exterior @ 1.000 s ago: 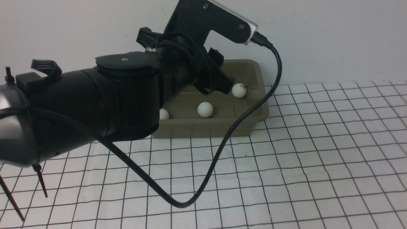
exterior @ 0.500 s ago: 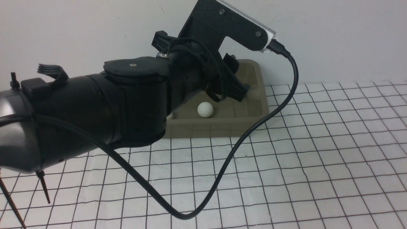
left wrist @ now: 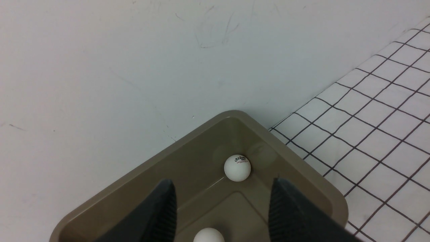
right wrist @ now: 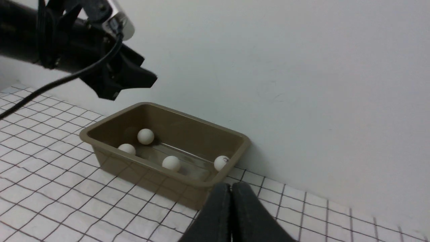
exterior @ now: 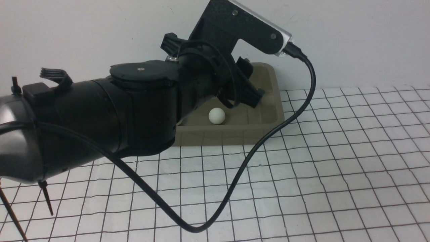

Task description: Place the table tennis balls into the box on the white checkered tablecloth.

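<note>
Front view: the left arm (exterior: 100, 114) fills the left half of the picture and hides the left part of the box (exterior: 235, 129). The box stands at the far edge of the white checkered tablecloth (exterior: 319, 161), close to the wall (exterior: 352, 40). Only one table tennis ball (exterior: 216, 116) shows inside it. The left gripper (exterior: 248, 80) hangs over the box's far right part, and its jaws are hard to tell apart here. A black cable (exterior: 235, 174) loops down in front of the box. To the right of the box and on its near side, the cloth lies open.

Left wrist view: the left jaws stand well apart with nothing between them. Below them is the box's far right corner, with a logo ball (left wrist: 237, 168) lying close to it. A second ball (left wrist: 208, 236) is cut off by the picture's edge. Whether the rim touches the wall cannot be told.

Right wrist view: the right gripper (right wrist: 231, 190) has its jaws pressed together and holds nothing. It sits well away from the box's right end, and its base is cut off by the picture's edge. All four balls lie in the box, spread along the floor, none touching another.
</note>
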